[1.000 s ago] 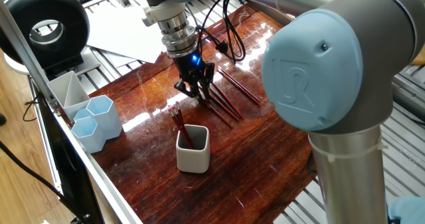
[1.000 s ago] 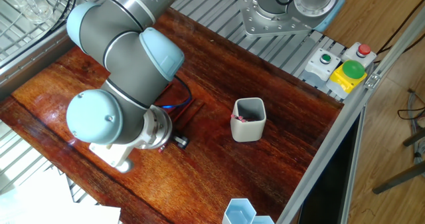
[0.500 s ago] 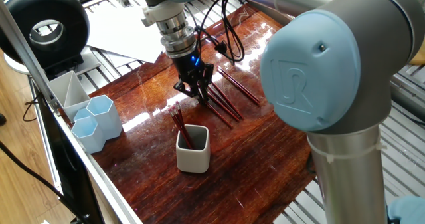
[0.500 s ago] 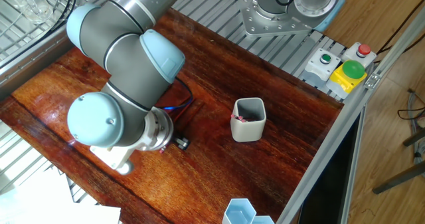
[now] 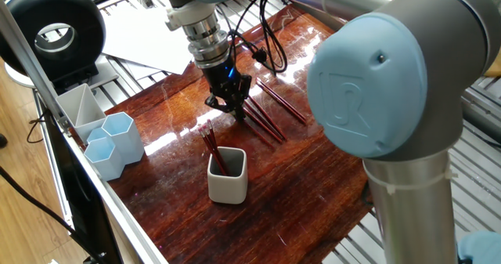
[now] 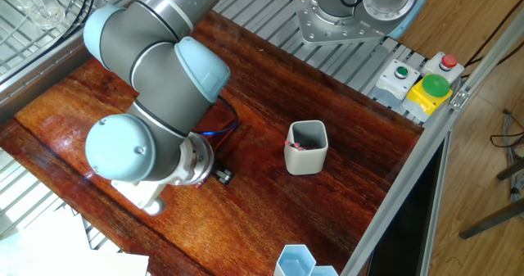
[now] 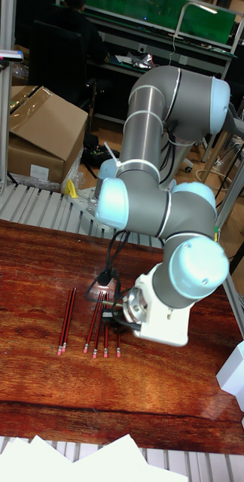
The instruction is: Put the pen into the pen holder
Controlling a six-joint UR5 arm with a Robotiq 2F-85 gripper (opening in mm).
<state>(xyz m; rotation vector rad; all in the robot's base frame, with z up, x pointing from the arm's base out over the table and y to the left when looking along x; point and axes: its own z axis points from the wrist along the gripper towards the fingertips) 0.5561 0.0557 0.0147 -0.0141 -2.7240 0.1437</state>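
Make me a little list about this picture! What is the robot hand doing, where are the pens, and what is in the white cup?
robot hand: the gripper is down low over the loose pens; whether it grips one cannot be told
loose pens: dark red pens lie in a row on the wooden table
white cup: the pen holder stands upright, apart from the gripper, with a few pens already in it
blue cups: pale blue hexagonal cups stand near the table edge
task state: not finished
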